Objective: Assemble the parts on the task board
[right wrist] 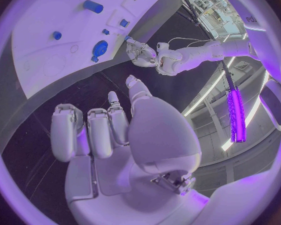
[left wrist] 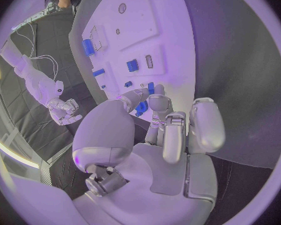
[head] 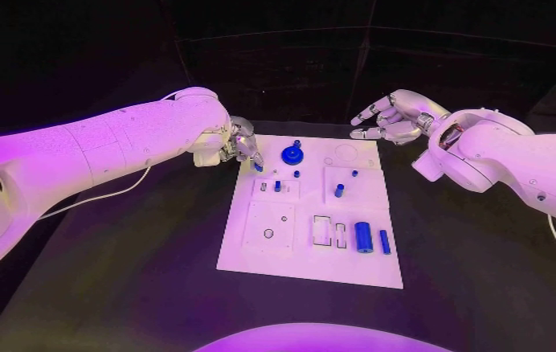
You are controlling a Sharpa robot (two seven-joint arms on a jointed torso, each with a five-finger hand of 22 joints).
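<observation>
Hovering at the far left corner of the task board, the left hand has its fingers drawn together near a small blue piece by that corner; whether they actually pinch it I cannot tell, since the fingertips hide the contact. The board itself lies flat in the middle of the black bench. On the board's far edge, just beside the left hand, stands a round blue knob. Toward the board's near right corner lie a blue cylinder and a thinner blue bar side by side, next to open rectangular slots (these look unfilled). A short blue peg stands near the board's middle.

The right hand hangs off the board's far right corner, above the bench, fingers apart and loosely curled, holding nothing.

My reading is that the step in hand is picking up or seating a small part at the far left corner. Next, the left hand needs a sure pinch on that piece, then a careful alignment over its matching hole before pressing down.
</observation>
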